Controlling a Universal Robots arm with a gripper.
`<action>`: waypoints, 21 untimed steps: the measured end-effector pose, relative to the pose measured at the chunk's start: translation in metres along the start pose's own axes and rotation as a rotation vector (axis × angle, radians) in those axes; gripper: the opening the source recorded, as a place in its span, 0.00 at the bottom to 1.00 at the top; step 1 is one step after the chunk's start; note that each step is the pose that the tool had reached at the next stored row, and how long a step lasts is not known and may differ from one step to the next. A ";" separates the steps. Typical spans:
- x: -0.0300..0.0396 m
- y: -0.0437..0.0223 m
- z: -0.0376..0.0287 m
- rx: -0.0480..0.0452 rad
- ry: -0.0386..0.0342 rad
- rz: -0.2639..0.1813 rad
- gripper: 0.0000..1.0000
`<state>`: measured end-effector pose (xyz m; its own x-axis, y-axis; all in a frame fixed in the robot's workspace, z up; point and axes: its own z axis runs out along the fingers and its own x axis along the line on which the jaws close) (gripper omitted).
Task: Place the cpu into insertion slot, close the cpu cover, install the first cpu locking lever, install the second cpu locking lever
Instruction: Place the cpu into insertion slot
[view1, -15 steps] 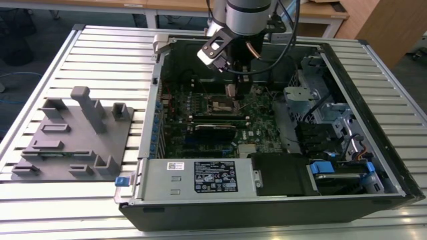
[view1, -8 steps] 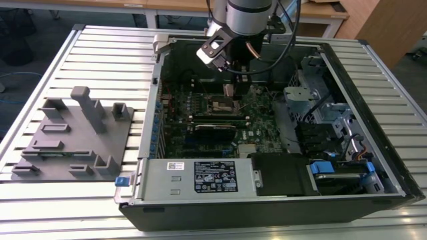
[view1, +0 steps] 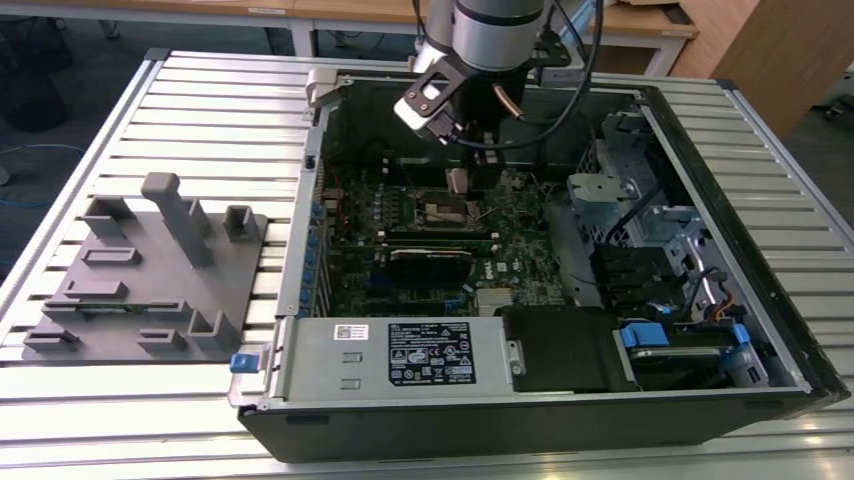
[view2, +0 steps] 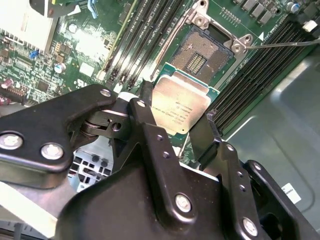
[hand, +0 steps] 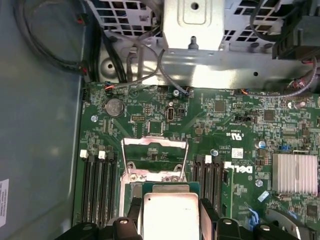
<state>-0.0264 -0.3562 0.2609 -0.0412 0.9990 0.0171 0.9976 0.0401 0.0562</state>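
Observation:
My gripper (view1: 457, 182) hangs inside the open computer case and is shut on the cpu (view1: 457, 180), a flat silver-topped chip with a green edge. In both wrist views the black fingers (view2: 144, 107) clamp two opposite edges of the cpu (view2: 180, 106), which is tilted and hovers just short of the insertion slot (view2: 204, 50). The slot's dark pin field lies bare. The cpu cover (hand: 154, 142), a silvery frame, is flipped open beyond the slot, past the cpu (hand: 170, 212). A thin locking lever rod (view2: 280, 44) sticks out free beside the slot.
Long black memory slots (hand: 97, 185) flank the socket on both sides. A finned heat sink (hand: 295, 172) and a metal drive cage (view1: 641, 220) stand nearby. The power supply box (view1: 400, 355) fills the case's near side. A grey fixture plate (view1: 147, 270) lies on the exterior view's left.

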 end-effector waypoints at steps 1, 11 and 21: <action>0.0000 0.0000 0.0000 0.0002 0.0004 -0.009 0.54; 0.0000 -0.0002 0.0026 0.0005 0.0015 -0.027 0.54; -0.0001 -0.0004 0.0069 0.0004 0.0015 -0.027 0.54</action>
<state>-0.0265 -0.3562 0.2540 -0.0679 0.9975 0.0171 0.9962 0.0669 0.0563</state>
